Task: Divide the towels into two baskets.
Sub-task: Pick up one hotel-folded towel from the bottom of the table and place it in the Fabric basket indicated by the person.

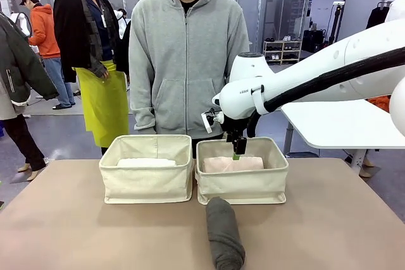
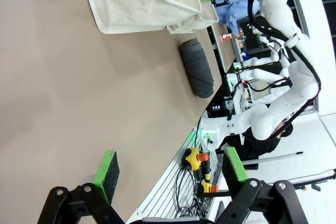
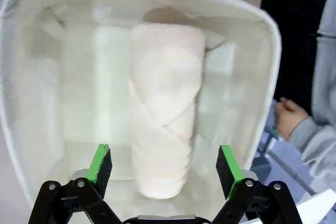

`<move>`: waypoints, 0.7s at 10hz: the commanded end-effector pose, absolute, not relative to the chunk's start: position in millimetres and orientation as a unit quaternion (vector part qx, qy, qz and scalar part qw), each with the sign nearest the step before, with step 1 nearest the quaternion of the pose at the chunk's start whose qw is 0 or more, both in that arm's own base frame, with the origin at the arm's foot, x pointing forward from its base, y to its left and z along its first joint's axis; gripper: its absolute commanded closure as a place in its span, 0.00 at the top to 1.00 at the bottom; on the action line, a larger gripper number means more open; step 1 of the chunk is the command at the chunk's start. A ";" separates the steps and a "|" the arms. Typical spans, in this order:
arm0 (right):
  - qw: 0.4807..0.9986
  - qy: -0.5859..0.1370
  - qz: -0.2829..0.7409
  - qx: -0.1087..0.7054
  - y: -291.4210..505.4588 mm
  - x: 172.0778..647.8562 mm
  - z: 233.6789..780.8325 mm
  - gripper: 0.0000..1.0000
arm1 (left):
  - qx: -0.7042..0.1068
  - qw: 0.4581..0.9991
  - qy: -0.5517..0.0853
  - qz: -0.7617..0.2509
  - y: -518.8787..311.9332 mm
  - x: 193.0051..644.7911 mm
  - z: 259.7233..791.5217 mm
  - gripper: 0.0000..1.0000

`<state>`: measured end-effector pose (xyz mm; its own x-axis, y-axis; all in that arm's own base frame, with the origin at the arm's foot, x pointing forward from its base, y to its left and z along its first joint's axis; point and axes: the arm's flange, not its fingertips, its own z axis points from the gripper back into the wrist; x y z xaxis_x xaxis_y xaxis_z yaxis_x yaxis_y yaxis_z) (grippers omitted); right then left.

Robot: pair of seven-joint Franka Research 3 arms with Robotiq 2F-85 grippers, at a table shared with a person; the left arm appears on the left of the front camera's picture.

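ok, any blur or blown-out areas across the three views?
Front view: sharp and evenly lit, only a soft shadow beside the dark grey towel. Right wrist view: soft focus on the pink towel, and the basket wall is washed out near white. Left wrist view: rolled sideways, table crisp, no glare.

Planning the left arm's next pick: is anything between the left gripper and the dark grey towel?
Nothing visible. Bare table lies between the open left gripper and the dark grey towel, which lies just in front of the right basket.
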<state>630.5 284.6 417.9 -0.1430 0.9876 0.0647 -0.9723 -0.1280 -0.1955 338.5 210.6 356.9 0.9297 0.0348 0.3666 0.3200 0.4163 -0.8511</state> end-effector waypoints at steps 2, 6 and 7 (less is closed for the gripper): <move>0.722 -0.097 0.685 0.022 225.1 559.7 428.2 1.00 | -0.534 0.823 -0.173 -0.085 211.5 336.9 360.2 1.00; 0.780 -0.107 0.603 0.133 115.2 490.0 450.5 1.00 | -0.534 0.823 -0.173 -0.085 211.5 336.9 360.2 1.00; 0.780 -0.132 0.583 0.186 89.8 483.7 459.0 1.00 | -0.534 0.823 -0.173 -0.085 211.5 336.9 360.2 1.00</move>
<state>492.8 108.4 453.9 0.2717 0.9017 0.3363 -0.9624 0.2535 0.0979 338.5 210.7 357.1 0.9296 0.0350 0.3670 0.3202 0.4166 -0.8508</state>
